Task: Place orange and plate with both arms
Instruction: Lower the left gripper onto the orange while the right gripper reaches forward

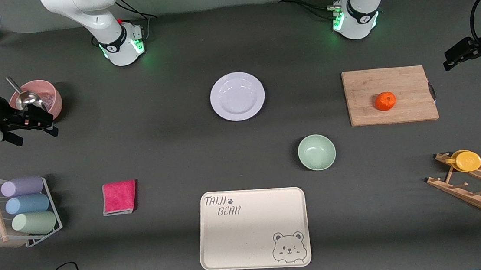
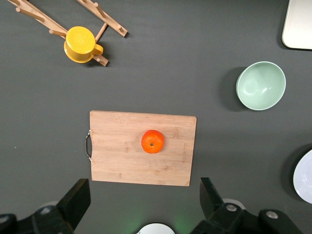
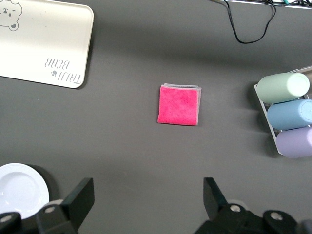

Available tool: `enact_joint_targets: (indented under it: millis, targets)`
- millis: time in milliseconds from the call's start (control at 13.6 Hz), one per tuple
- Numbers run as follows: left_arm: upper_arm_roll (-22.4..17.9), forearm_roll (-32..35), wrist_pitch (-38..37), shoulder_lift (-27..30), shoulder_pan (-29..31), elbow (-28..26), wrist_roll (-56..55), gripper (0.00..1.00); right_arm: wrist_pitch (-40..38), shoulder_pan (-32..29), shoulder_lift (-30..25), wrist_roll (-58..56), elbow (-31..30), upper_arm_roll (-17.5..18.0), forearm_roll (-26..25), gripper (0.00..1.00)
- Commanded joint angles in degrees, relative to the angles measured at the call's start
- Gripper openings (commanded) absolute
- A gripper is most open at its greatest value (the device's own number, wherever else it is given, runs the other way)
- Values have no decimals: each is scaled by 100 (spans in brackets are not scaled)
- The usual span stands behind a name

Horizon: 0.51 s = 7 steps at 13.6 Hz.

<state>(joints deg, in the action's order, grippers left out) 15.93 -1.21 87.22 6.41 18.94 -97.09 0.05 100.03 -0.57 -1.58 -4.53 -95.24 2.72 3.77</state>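
In the front view you see the plate [image 1: 237, 96] lying bare on the table, farther from the camera than the cream tray [image 1: 253, 228], and the orange [image 1: 385, 101] resting on the cutting board [image 1: 390, 95] toward the left arm's end of the table from the plate; the pale-green bowl [image 1: 316, 152] sits between board and tray. The left gripper [image 1: 462, 52] hangs high at the table's edge past the board, released and holding nothing, and the right gripper [image 1: 32, 122] hovers beside the pink bowl [image 1: 37, 99], likewise spread wide and empty. In the left wrist view you look straight down on the orange [image 2: 152, 141], centred on the board [image 2: 142, 147], with the left gripper [image 2: 144, 204] parted well wider than the fruit. In the right wrist view the right gripper [image 3: 146, 204] stands wide apart above the table near the pink cloth [image 3: 179, 105], and most of the plate shows at the corner. Watch two risks, in my judgement: the round orange could roll off the board if one finger nudges it first, and the shallow plate, flat on the table, offers little rim to pinch, so a low or skewed approach could make it slide or tip from the fingers
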Motion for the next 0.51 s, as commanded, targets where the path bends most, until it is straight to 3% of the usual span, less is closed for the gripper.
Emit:
enact_joint_targets:
  millis: [0,220,440]
  targets:
    - [-29,-2,-109,71,-4,-3,21,100,61,31,-97,128,-74,1,-16,99]
    - [-11,6,-48,80,-74,-379,21,100,61,31,-97,128,-74,1,-16,99]
    - [15,41,712,185,-101,-1597,21,100,61,31,-71,137,-83,9,10,99]
